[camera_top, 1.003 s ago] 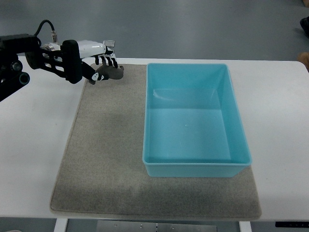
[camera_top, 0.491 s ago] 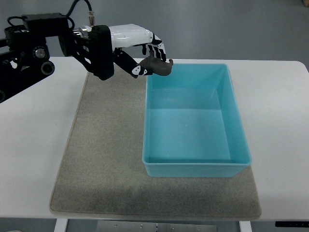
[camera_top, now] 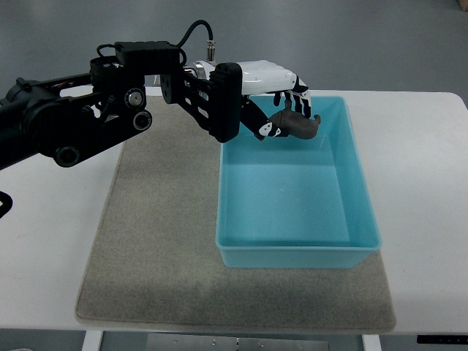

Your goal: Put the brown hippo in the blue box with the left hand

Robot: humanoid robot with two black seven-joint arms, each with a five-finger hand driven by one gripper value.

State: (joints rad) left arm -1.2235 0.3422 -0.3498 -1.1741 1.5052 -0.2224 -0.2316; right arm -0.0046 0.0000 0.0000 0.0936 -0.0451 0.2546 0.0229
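Now the left hand (camera_top: 281, 102) has carried the brown hippo (camera_top: 295, 124) from the mat's (camera_top: 161, 241) far left corner across to above the far end of the blue box (camera_top: 298, 252), fingers clenched around it, toy held clear of the box floor. Transport looks basically done; judging by position, what's left is lowering a bit and letting go. Right hand isn't visible

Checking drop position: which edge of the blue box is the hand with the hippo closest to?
The far edge, around its middle. The left hand holds the brown hippo just inside it; the near edge and right edge lie well clear.
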